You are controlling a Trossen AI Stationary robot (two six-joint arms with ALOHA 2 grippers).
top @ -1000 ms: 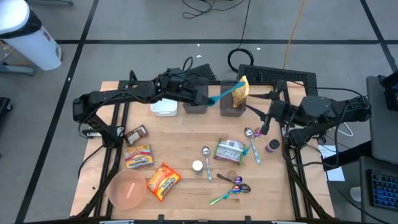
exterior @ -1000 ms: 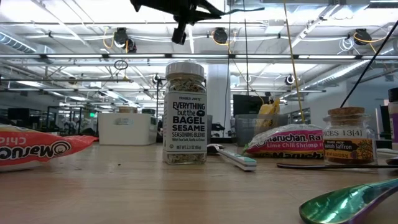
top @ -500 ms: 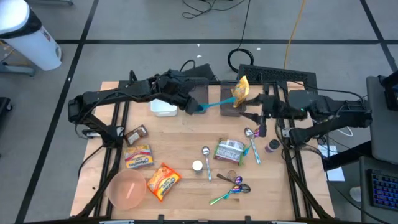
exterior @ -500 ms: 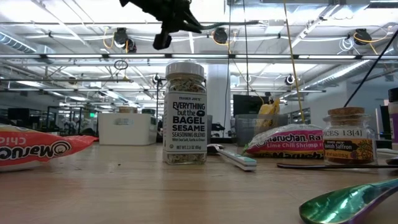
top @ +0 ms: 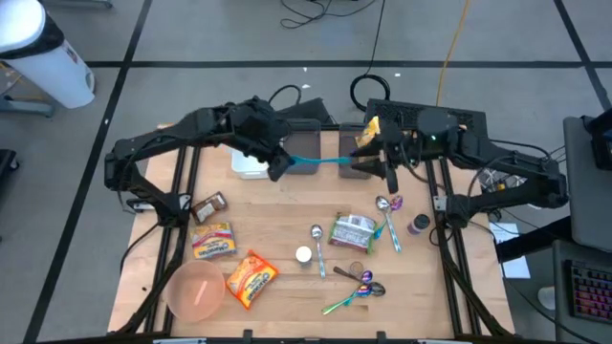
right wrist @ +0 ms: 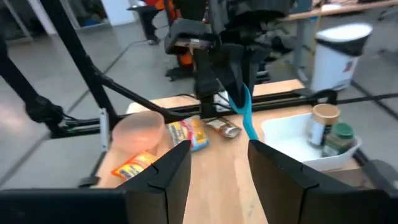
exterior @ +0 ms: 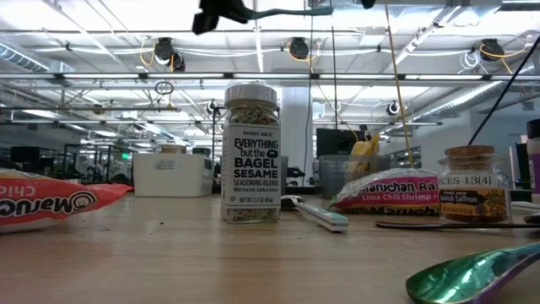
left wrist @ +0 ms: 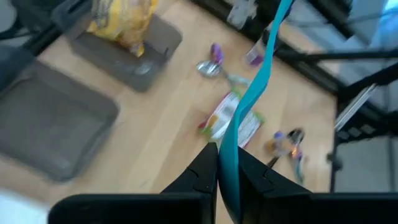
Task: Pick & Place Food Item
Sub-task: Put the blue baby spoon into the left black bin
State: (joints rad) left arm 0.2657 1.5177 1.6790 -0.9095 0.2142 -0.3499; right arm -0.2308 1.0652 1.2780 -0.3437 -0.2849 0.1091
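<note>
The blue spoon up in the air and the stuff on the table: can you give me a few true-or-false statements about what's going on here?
1. The left gripper is shut on the blue spoon. True.
2. The blue spoon lies flat on the table. False: it is held up in the air between the two arms.
3. The right gripper has its fingers apart, facing the spoon's free end. True.
4. The pink bowl sits in the far right corner. False: it sits at the near left corner.
5. The yellow food packet stands in a grey container. True.
6. The seasoning jar has tipped over. False: it stands upright.
</note>
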